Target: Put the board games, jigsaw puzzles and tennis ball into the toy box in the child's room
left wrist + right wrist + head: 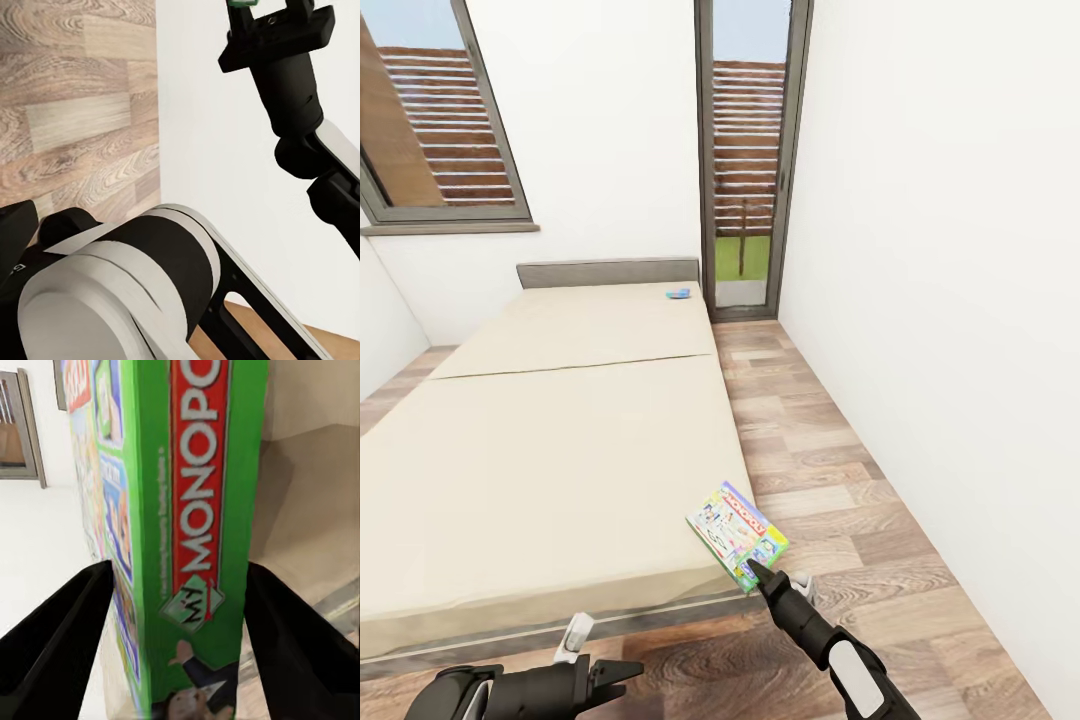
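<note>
1. The right arm (840, 650) rises from the near right of the head view and slants up and left toward the bed's near right corner; its black forearm narrows to the right gripper (758, 572), which points away from the robot
2. The right gripper is clamped on the green board game (736, 534); in the right wrist view the two black fingers (52, 645) press either side of the green box edge with its red lettered band (199, 487)
3. The held game stands tilted above the gripper, its printed face turned up and left, over the edge where the bed (550, 440) meets the wood-plank floor (830, 470); whether it touches the mattress cannot be told
4. The left arm (510, 690) lies low across the near left of the head view, roughly level, its left gripper (622, 675) pointing right toward the right arm; its short black fingertips stand slightly apart with nothing between them
5. A second board game (678, 294), small and light blue, lies flat at the far right corner of the mattress, just before the grey headboard (607, 272) and well apart from both grippers
6. Beyond the bed a tall grey-framed window (748, 150) stands at the far right
</note>
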